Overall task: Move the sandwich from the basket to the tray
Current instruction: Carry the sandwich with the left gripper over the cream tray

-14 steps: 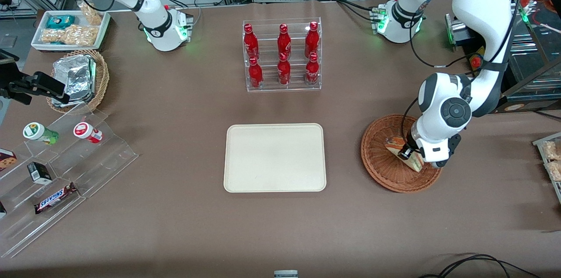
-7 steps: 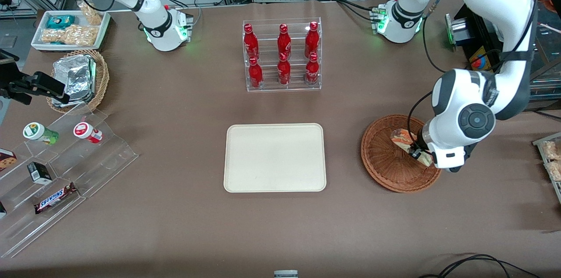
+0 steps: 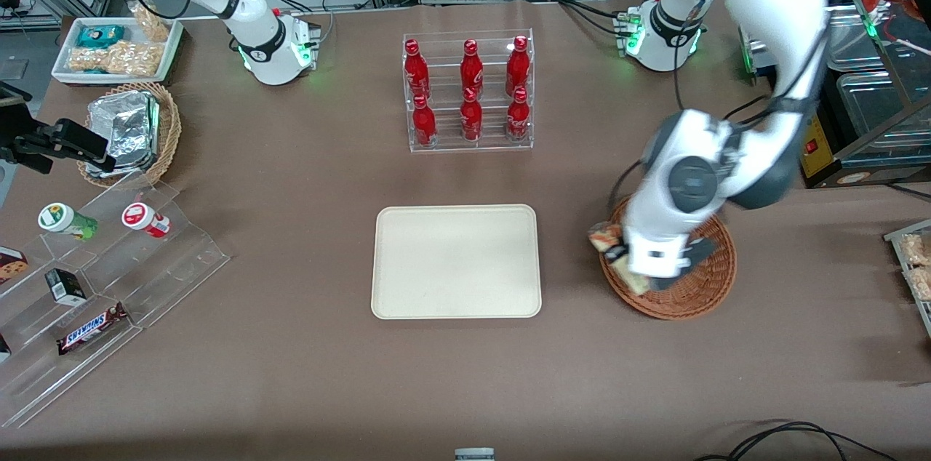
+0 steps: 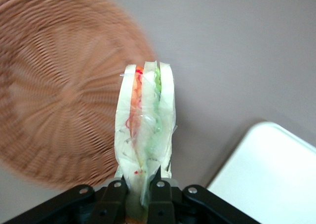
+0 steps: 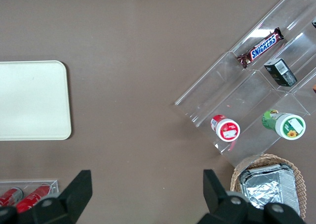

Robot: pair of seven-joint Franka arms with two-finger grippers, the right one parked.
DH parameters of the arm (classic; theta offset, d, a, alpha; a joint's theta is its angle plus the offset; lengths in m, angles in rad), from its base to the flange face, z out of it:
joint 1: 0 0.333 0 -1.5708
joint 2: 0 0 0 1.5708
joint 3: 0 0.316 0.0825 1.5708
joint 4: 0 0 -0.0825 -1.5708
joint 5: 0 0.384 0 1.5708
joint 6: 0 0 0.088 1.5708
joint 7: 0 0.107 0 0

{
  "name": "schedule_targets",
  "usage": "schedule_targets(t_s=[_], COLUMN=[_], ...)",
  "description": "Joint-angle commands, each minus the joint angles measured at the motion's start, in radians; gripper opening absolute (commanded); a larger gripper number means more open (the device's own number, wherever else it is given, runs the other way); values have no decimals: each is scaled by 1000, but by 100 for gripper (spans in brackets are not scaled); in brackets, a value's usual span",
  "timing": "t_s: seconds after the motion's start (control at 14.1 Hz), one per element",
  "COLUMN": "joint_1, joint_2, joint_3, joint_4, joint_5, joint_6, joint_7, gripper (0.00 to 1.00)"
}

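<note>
The sandwich (image 3: 606, 236), a wrapped pale wedge with green and orange-red filling, hangs over the tray-side rim of the reddish-brown wicker basket (image 3: 700, 288). My left gripper (image 3: 619, 256) is shut on its upper part. In the left wrist view the black fingers (image 4: 114, 190) pinch the sandwich (image 4: 145, 120) at the gripper (image 4: 138, 178), with the basket (image 4: 54, 100) below and a corner of the cream tray (image 4: 271, 174) close by. The tray (image 3: 456, 261) lies flat with nothing on it, beside the basket toward the parked arm's end; its corner shows as the tray (image 5: 32, 100) in the right wrist view.
A clear rack of red bottles (image 3: 469, 90) stands farther from the front camera than the tray. Toward the parked arm's end are a stepped acrylic stand with snacks (image 3: 109, 279), a tan basket of foil packs (image 3: 138, 130) and a white snack tray (image 3: 116, 46).
My gripper has carried the sandwich up from the middle of the basket and across to its tray-side rim. The arm has swung toward the tray.
</note>
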Motion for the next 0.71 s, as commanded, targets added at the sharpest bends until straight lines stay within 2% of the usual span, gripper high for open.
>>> schedule_targets(t_s=[0.0,0.14,0.42,0.64], joint_1=[-87,-184,-327,-382], joint_2=[159,239,371,414], joint_3=[-32,-31,-29,-29], joint_4=[234,352,540,585], joint_5=[103,117,112,112], joint_6=[-35,-73,-79,-61], joint_7=[79,171,160,162], gripper=[0,1,0,0])
